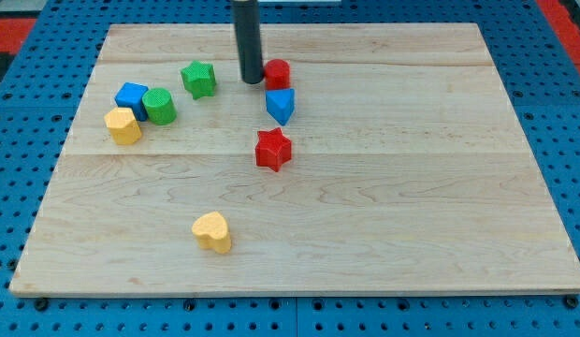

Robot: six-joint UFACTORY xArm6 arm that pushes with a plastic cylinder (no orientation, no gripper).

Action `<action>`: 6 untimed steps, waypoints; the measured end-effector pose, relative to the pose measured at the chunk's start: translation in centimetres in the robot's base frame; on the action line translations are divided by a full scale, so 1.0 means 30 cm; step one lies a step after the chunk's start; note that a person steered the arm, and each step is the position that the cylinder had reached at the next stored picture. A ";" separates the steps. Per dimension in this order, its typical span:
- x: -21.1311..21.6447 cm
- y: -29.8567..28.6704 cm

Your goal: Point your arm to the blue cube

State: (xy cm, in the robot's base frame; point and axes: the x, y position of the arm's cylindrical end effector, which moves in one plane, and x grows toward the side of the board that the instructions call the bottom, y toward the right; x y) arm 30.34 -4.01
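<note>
The blue cube (132,97) sits at the upper left of the frame on the wooden board (384,225), touching the green cylinder (160,106) on its right and with the yellow block (123,125) just below it; its shape is fairly plain, though the green cylinder hides part of one side. My tip (250,80) stands well to the right of that cluster, near the top centre of the frame, between the green star (198,79) on its left and a small red block (277,73) just beside it on its right; the rod carries no claw, so there is nothing to call wide, narrow or holding. Below the tip lie a blue wedge-like block (281,106) and a red star (272,150); a yellow heart (212,232) rests alone toward the lower centre. The likely hazard is the green star, which lies near the straight line from the tip to the cube; a direct sweep leftward could shove it into the cluster; an overshoot could also knock the cube against the yellow block.
</note>
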 end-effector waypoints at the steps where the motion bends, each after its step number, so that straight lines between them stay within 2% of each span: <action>1: -0.017 0.027; 2: -0.097 0.074; 3: -0.185 -0.077; 5: -0.133 -0.496; 6: 0.030 -0.585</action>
